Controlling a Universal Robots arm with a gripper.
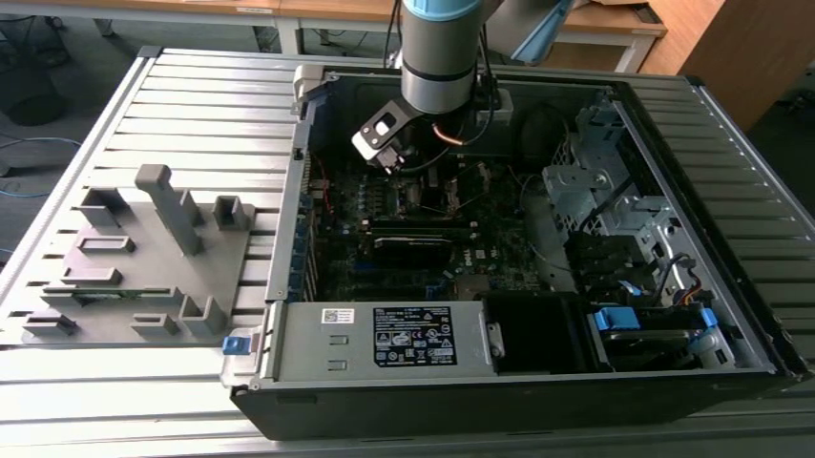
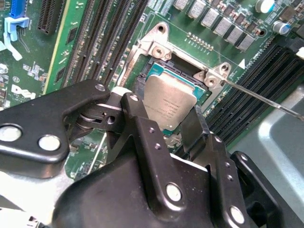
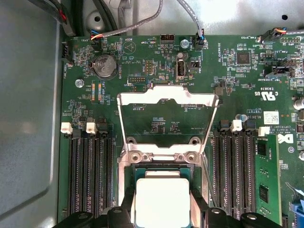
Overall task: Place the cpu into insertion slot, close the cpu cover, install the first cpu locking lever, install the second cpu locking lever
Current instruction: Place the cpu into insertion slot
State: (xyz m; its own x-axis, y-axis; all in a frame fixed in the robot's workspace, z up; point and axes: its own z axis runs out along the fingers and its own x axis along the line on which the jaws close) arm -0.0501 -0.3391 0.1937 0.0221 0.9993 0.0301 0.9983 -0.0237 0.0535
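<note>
My pincer (image 2: pixel 166 116) is closed to the width of the cpu (image 2: pixel 170 102), with its two black fingers (image 2: pixel 137 122) against the chip's opposite edges. The cpu sits over the insertion slot (image 2: pixel 164 70) and covers most of it; I cannot tell whether it is fully seated. At the slot's edge the cpu cover (image 3: pixel 142 97) is swung open, green board showing through its cut-out. A thin metal lever rod (image 2: pixel 266 99) slants out beside the slot. Long black memory slots (image 3: pixel 88 175) run along both sides. In the exterior view my arm (image 1: pixel 440 57) reaches down into the far part of the open computer case (image 1: pixel 290 239). A grey fixture block (image 1: pixel 140 258) stands on the slatted table (image 1: pixel 191 86) at the exterior view's left.
</note>
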